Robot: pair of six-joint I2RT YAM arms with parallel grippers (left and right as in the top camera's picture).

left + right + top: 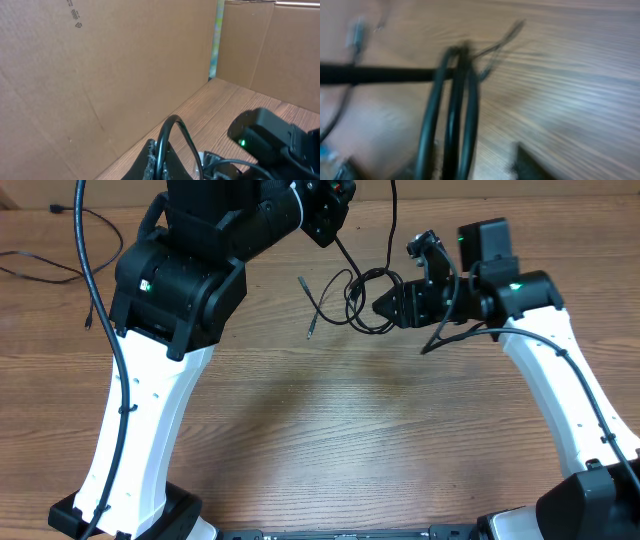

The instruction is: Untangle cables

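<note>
Cables [368,300]: thin, black, round cords are seen looped in a small loose tangle in the air over the far middle of the tabletop [300,430], between the two claws.
Loose ends: two cable ends hang in the air just left of the tangle, with a small plug tip at each end.
Raised strand: one cord is stretched from the tangle up to the left claw [328,230], slanting far and slightly left.
Left claw: it is pressed together on the cables; in the left wrist view a glossy arch of cord [172,135] is seen rising from between the fingers [150,165].
Right claw [385,305]: it is set at the right edge of the tangle. In the blurred right wrist view, three smooth parallel loops [452,115] are seen running lengthwise. It is partly spread; whether it is closing cannot be told.
Tabletop: matt, light brown wood grain is shown.
Backdrop: plain flat cardboard walls [100,65] are seen.
</note>
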